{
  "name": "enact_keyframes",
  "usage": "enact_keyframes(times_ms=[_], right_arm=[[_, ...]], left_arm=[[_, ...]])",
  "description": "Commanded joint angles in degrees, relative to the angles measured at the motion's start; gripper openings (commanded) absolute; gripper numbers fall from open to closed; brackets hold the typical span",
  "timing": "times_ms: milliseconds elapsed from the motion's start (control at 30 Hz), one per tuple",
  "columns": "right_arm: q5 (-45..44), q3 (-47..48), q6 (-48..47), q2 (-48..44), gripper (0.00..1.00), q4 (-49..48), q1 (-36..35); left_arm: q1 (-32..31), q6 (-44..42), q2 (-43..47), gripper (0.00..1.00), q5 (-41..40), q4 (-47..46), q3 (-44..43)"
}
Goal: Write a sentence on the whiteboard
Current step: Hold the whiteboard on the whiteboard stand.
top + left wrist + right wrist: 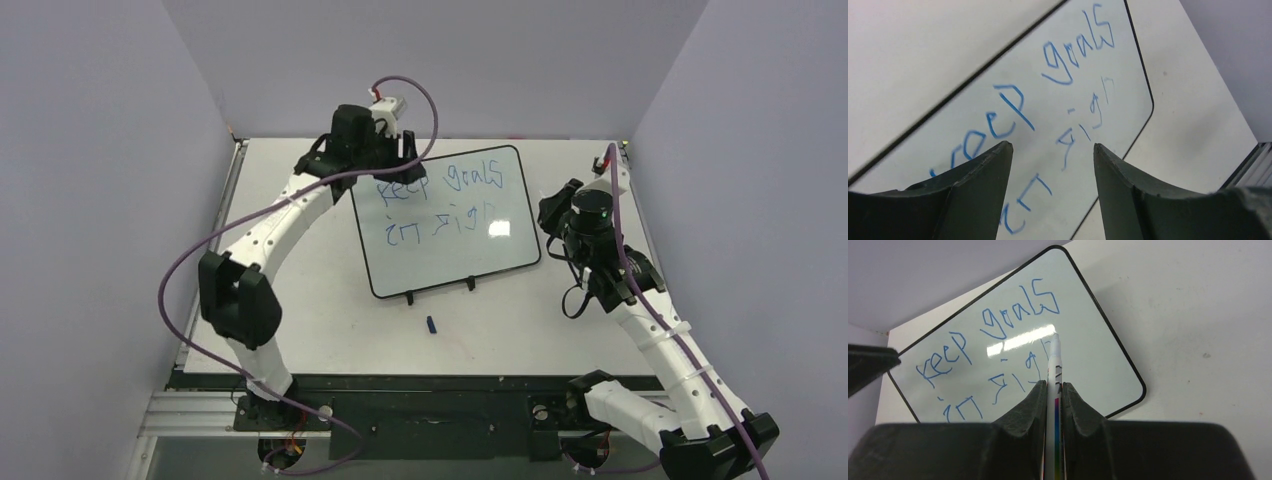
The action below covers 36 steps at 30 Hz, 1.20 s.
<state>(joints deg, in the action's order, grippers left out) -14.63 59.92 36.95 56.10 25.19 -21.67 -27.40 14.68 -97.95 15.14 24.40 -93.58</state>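
The whiteboard (450, 262) lies tilted on the table, its two clip feet toward me. The sentence (440, 198) is in blue marker and reads "keep goals" over "in sigh". My left gripper (398, 160) is open and empty over the board's far left corner, by "keep" (998, 122); its fingertips (998, 160) stand wide apart. My right gripper (562, 215) is at the board's right edge, shut on a white marker (1054, 365). The marker's tip points at the end of the second line (1035, 360). It does not touch the board (1088, 355).
A small blue marker cap (431, 324) lies on the white table (320, 330) just in front of the board's feet. Lilac walls close in the table at the back and both sides. The left gripper's dark tip (868, 367) shows in the right wrist view.
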Motion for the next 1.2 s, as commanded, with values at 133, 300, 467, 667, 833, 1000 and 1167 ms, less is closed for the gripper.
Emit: enact_keyframes(times_ms=[133,300,467,667,833,1000,1167], right_arm=[[3.78,-1.64,-2.14,-0.74,0.0,2.02,1.04],[4.7,-1.68,-2.67,-1.18,0.0,3.17,1.14],[5.02,-1.48,-3.17,-1.31,0.0,3.99,1.08],[4.2,-0.26,-4.33,-0.56,0.0,5.14,1.17],[4.03,0.77,-4.81,0.14,0.0,5.78,1.14],[3.71,1.39,-5.4,0.31,0.0,6.34,1.19],[3.98,1.3,-5.4,0.58,0.0,6.45,1.2]], left_arm=[[7.68,-6.06,-24.35,0.58,20.32,12.77,-30.95],[10.14,-7.21,-35.68,0.58,26.73,19.62,-45.57],[12.66,-3.88,-38.61,0.59,31.2,15.4,-48.63],[14.14,-3.13,-42.64,0.57,41.05,14.99,-49.6],[14.05,-3.25,-44.11,0.54,42.99,15.21,-49.19],[13.94,-3.5,-44.75,0.48,44.91,15.49,-48.35],[13.63,-5.06,-44.69,0.31,47.11,16.95,-47.96]])
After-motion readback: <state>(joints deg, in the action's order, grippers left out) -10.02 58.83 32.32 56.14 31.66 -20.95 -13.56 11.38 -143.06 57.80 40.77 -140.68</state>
